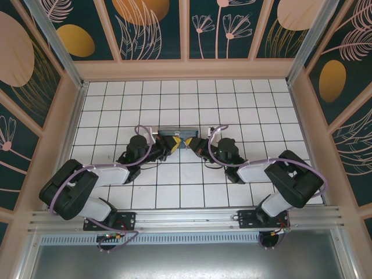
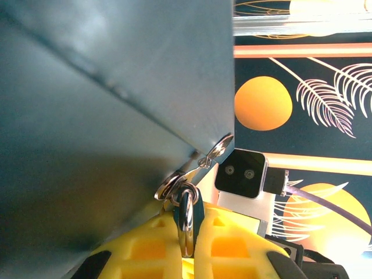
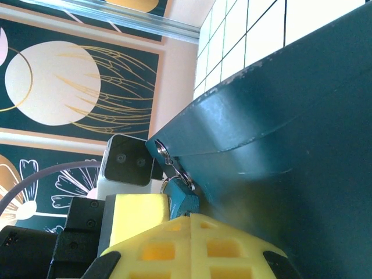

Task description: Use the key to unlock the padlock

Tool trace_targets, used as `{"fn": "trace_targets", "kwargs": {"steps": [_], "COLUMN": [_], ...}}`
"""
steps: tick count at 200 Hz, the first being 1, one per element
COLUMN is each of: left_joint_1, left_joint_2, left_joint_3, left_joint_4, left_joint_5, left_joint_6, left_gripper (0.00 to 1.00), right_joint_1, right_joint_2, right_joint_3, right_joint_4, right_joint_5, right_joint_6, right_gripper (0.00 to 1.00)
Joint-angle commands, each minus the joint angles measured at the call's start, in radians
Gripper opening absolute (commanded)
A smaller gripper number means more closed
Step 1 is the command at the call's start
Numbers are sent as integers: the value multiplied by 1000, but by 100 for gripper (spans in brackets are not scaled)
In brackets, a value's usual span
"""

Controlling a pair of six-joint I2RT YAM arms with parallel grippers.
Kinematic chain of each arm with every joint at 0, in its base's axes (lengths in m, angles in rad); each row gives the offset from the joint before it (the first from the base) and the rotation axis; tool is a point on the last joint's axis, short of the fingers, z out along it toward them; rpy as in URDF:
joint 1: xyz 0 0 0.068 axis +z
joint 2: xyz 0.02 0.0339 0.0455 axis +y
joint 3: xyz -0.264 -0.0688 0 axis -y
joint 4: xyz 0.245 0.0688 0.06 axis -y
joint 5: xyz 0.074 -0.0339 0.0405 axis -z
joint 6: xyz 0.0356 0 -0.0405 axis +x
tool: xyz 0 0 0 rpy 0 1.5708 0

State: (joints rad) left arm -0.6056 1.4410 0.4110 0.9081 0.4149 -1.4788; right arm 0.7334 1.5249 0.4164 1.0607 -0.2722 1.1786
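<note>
Left gripper (image 2: 187, 241) clamped on padlock (image 2: 186, 214), right gripper (image 3: 191, 225) shut beside it (image 3: 184, 204), body partly hidden

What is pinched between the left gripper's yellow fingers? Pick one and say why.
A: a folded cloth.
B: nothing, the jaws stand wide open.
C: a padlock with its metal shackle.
C: in the left wrist view the left gripper has its yellow fingers closed together on the padlock, whose silvery shackle sticks out toward the dark box.
</note>
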Motion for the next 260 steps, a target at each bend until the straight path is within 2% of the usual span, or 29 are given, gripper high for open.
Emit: {"fn": "trace_targets", "kwargs": {"steps": [1,65,125,149,179,190,225,260], "left_joint_1": [-34,-34,-35,-35,-35,-34,-34,-34], "left_joint_2": [-38,-39,-47,-43,-47,-50,-55,-56], "left_joint_3": [0,-4,-5,-2,0,0,-3,-3], "left_joint_4": [78,73,63,69,72,69,67,62], "left_joint_5": [141,143,143,138,140,140,138,145], "left_joint_6": [10,17,24,19,15,15,18,30], "left_gripper": [0,0,0,0,0,0,0,0], "right_joint_1": [-28,-61,-78,-61,-3,4,-55,-57], "right_joint_2": [26,123,194,186,110,91,157,202], "right_joint_3": [19,54,66,88,156,158,71,121], "right_joint_4": [78,190,262,209,-68,-107,185,203], "right_joint_5": [9,-129,-164,-170,-85,-53,-111,-165], "right_joint_6": [9,101,164,116,-112,-154,45,126], "right_gripper": [0,0,0,0,0,0,0,0]}}
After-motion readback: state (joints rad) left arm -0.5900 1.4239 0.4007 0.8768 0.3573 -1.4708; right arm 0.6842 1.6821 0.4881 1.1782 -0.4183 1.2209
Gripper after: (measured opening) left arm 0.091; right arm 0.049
